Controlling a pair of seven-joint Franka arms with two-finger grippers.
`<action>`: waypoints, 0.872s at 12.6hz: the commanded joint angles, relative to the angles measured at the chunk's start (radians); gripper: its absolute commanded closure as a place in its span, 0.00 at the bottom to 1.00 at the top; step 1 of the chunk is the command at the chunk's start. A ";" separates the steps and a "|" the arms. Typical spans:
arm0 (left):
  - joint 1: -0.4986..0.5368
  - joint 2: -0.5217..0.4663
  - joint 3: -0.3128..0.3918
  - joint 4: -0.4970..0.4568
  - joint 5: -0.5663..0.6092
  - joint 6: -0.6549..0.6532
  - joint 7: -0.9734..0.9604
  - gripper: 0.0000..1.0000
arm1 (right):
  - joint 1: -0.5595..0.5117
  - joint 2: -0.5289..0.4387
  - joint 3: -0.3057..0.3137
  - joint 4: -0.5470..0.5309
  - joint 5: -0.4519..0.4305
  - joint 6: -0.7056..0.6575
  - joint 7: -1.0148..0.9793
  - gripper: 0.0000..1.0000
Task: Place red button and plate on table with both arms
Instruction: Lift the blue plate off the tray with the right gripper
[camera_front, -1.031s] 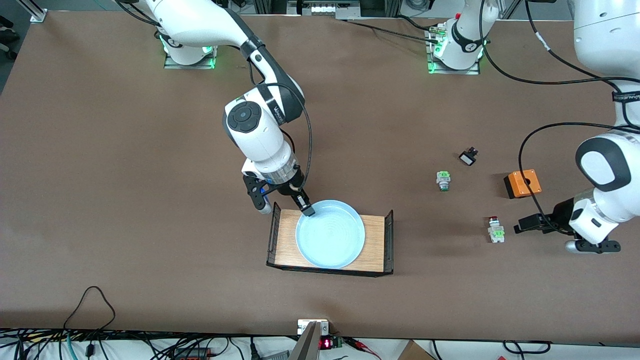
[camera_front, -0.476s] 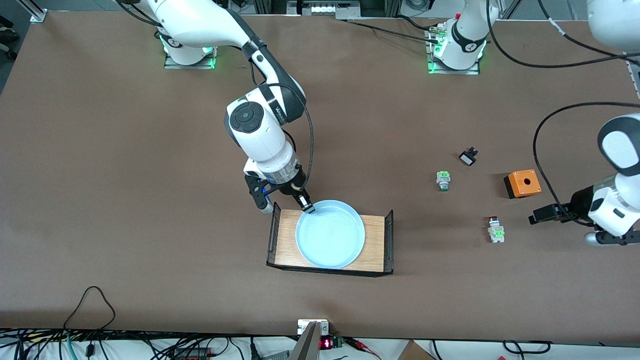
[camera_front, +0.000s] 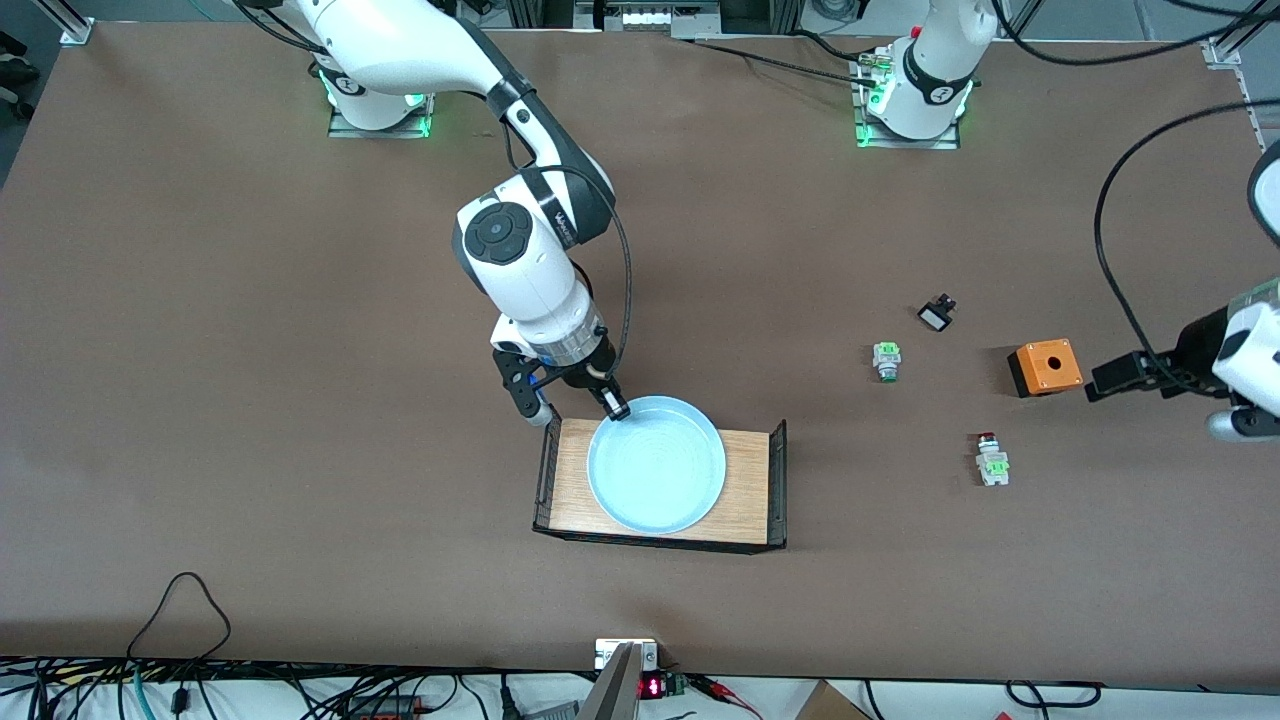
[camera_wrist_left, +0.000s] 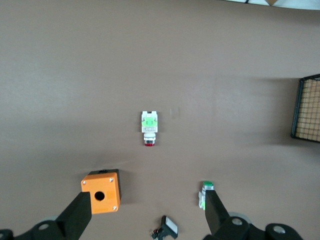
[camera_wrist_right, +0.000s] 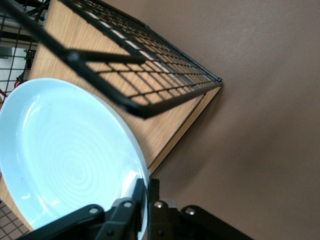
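**Right gripper pinched the plate's rim while the left hung spread near the orange box**

In the front view, the right gripper (camera_front: 615, 408) sat just left of the frame's centre, its fingers pressed together on the upper left rim of the plate (camera_front: 656, 478). The right wrist view showed the same pinch at the bottom edge of the frame, with the rim between the fingers (camera_wrist_right: 131, 212). The light blue plate was over the wooden tray (camera_front: 745, 480) with black wire ends, in the lower middle of the front view.

The left gripper (camera_front: 1105, 380) hung at the right edge of that frame, over the table (camera_front: 250, 350) just beside the orange box (camera_front: 1045, 366), fingers spread wide and holding nothing. The red button (camera_front: 990, 460) lay on the table at lower right, below the orange box; in the left wrist view it lay at the centre of the frame (camera_wrist_left: 149, 128). A green-and-silver button (camera_front: 886, 361) and a small black part (camera_front: 936, 315) lay above it, in the right half of the frame.
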 joint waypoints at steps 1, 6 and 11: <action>0.052 -0.081 -0.067 -0.016 0.035 -0.055 -0.011 0.00 | 0.008 -0.014 -0.008 0.018 -0.001 -0.014 -0.006 1.00; 0.083 -0.184 -0.136 -0.014 0.121 -0.170 -0.014 0.00 | 0.008 -0.033 -0.008 0.182 0.003 -0.225 -0.001 1.00; 0.043 -0.255 -0.150 -0.019 0.133 -0.226 -0.100 0.00 | -0.048 -0.092 -0.008 0.219 0.005 -0.325 -0.013 1.00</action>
